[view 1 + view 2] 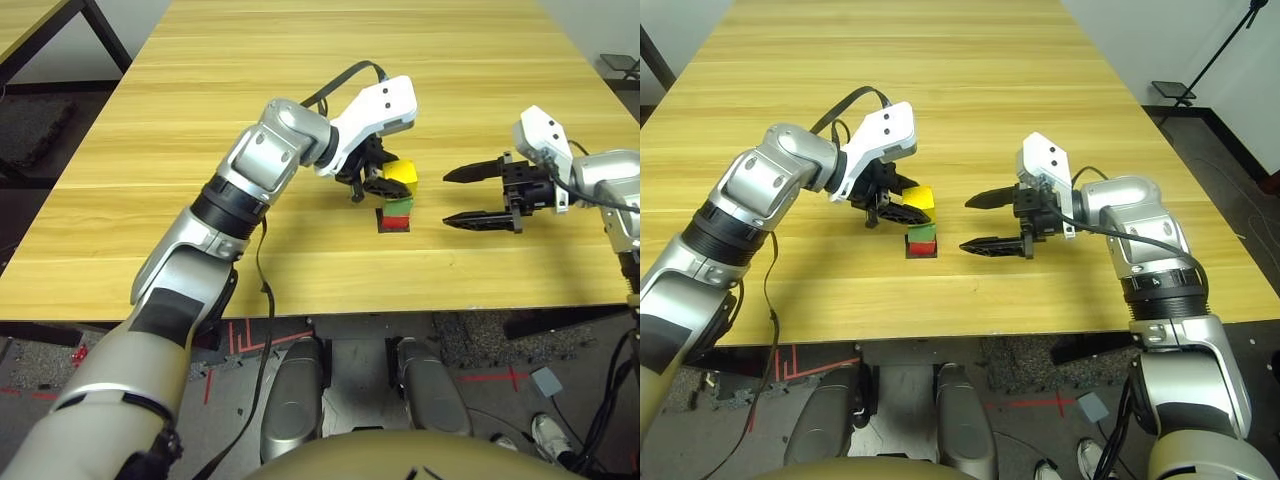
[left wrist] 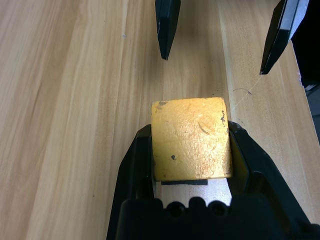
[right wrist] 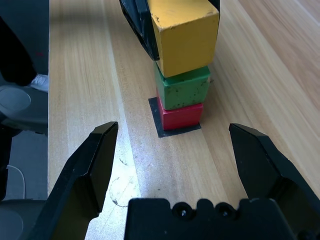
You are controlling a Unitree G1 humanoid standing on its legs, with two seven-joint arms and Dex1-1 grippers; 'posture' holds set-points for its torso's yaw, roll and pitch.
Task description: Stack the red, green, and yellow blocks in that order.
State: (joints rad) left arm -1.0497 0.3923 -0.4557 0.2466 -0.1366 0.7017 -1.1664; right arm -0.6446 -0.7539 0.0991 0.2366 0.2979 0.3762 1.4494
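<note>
Gripping the yellow block (image 2: 192, 140), the left hand (image 2: 191, 160) holds it at the top of the stack; its upper face fills out plainly in the left wrist view. The right wrist view adds the green block (image 3: 183, 90) beneath it and the red block (image 3: 180, 116) at the bottom, on a black patch (image 3: 159, 120). The right hand (image 1: 475, 195), open, is at three o'clock from the stack. Pale wood grain covers the worktop (image 1: 330, 60); the right eye view shows a tripod (image 1: 1230, 50) at two o'clock, on grey floor (image 1: 1200, 170).

The top block (image 3: 186, 50) is over the middle block (image 3: 186, 92), itself on the bottom block (image 3: 181, 117), on the table's (image 1: 300, 40) patch (image 3: 156, 116)
</note>
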